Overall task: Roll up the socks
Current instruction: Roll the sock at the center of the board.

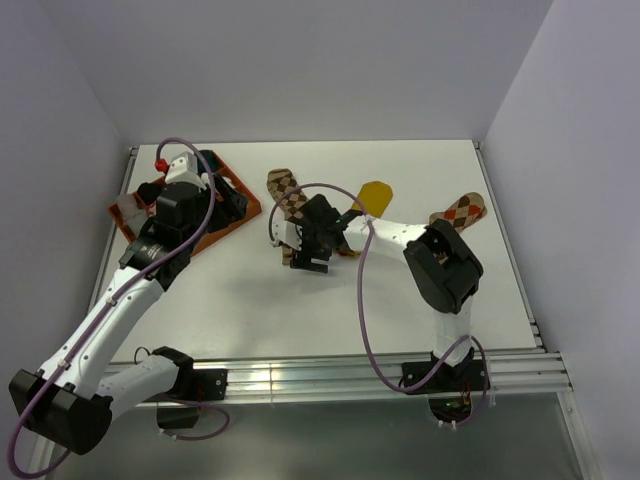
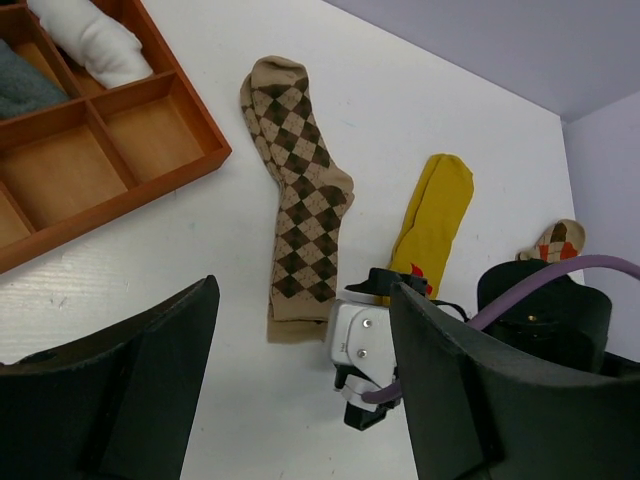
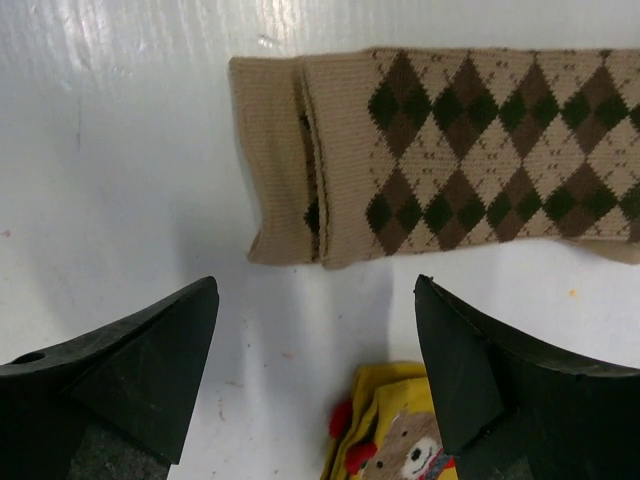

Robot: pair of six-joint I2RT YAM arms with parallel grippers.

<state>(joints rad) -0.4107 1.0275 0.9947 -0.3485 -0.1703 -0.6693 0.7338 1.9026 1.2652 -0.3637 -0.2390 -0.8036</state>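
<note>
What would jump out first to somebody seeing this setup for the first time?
The brown-and-cream argyle sock lies flat mid-table, with the right gripper open and poised by its cuff end. After that, the eye goes to the mustard yellow sock lying beside it and the wooden divider tray at the table's far left.

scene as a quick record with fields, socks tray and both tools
brown argyle sock: flat, unrolled, in the middle
mustard yellow sock: flat, unrolled, right of the brown one
orange argyle sock: far right, only partly in view
wooden tray: far left, divided; holds a white bundle and a grey bundle
left tool: open, empty, by the tray
right tool: open, empty, over the brown sock's near end
rolling: not yet begun
</note>
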